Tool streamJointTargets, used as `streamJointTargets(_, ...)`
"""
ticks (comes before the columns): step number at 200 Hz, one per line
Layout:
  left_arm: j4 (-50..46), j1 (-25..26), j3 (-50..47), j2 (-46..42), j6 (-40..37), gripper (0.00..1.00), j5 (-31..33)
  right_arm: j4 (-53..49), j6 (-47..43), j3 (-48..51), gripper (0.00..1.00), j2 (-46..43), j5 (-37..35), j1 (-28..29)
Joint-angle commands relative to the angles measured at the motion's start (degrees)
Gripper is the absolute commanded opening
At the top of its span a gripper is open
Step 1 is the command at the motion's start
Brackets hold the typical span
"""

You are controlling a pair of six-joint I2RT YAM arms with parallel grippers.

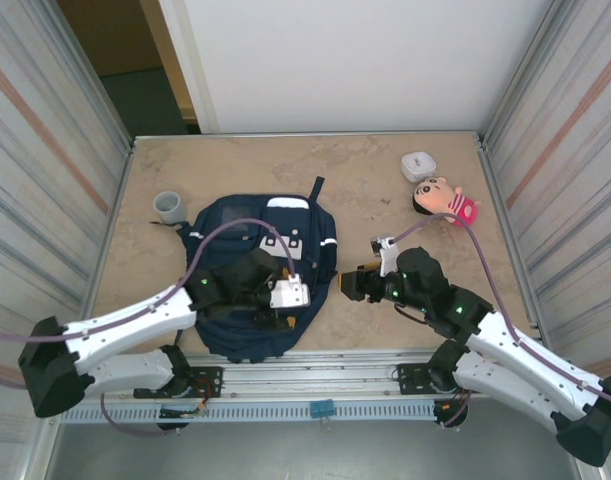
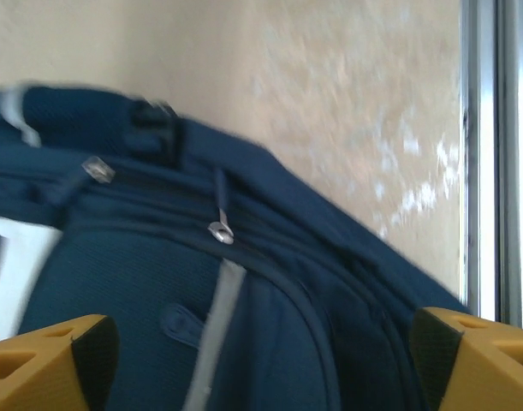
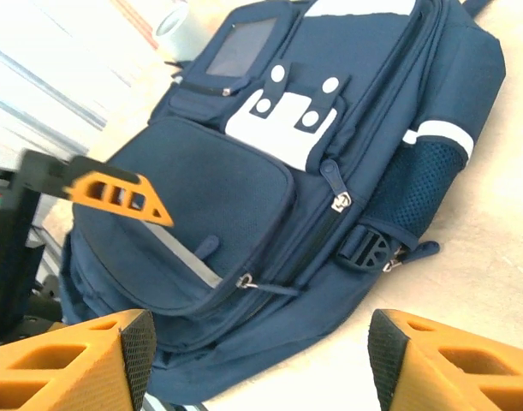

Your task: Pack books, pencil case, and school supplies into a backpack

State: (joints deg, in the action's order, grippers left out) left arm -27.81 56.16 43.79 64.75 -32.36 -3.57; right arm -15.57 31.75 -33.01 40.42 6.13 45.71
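Note:
The navy-blue backpack (image 1: pixel 247 238) lies flat on the table, front side up, its zippers shut in the right wrist view. My left gripper (image 1: pixel 290 297) hovers over its lower front, open; in the left wrist view the blue fabric of the backpack (image 2: pixel 270 325) shows between the wide-apart yellow fingers (image 2: pixel 47 364) of the left gripper (image 2: pixel 261 368). My right gripper (image 1: pixel 345 284) is open beside the backpack's lower right edge, off the fabric. From the right wrist the backpack (image 3: pixel 270 171) lies ahead of the right gripper (image 3: pixel 261 360). Books, pencil case and school supplies are out of view.
A grey cup (image 1: pixel 169 207) stands left of the backpack's top. A small white rounded case (image 1: pixel 418 164) and a pink-clothed doll (image 1: pixel 445 198) lie at the back right. The metal rail (image 1: pixel 325 375) runs along the table's near edge.

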Motion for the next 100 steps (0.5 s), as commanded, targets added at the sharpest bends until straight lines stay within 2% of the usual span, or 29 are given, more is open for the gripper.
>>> streamJointTargets(1,-1.7,0.5,1.0,2.0,-2.3,0.87,8.0,0.3,-4.0,0.3,0.68,0.7,2.2,-0.8)
streamJointTargets(23,1.4,0.5,0.6,4.7,-0.8,0.84,14.4,1.7,-3.6,0.1,0.68,2.8,2.8,-1.3)
streamJointTargets(31,2.0,0.6,0.6,5.6,-0.5,0.78,16.2,2.3,-2.9,0.1,0.69,3.5,3.1,-1.7)
streamJointTargets(45,2.2,0.9,0.7,6.0,-0.1,0.60,19.0,3.1,-0.9,0.0,0.69,4.7,3.9,-2.9)
streamJointTargets(60,2.5,1.0,0.7,3.9,-0.1,0.43,18.9,3.6,1.8,0.0,0.68,5.9,4.9,-4.9)
streamJointTargets(72,4.6,0.8,0.0,0.3,-0.4,0.19,18.2,4.7,3.2,0.4,0.68,6.5,6.2,-6.6)
streamJointTargets(78,5.9,0.5,-0.4,-2.0,-0.9,0.10,17.2,5.3,3.8,0.6,0.69,6.6,6.6,-7.2)
streamJointTargets(88,7.8,-0.8,-1.0,-5.7,-2.0,0.03,13.5,6.4,4.7,1.1,0.68,6.7,6.9,-7.9)
streamJointTargets(100,9.7,-3.0,-0.8,-9.3,-2.2,0.00,9.2,7.5,5.5,1.6,0.68,6.9,7.2,-8.5)
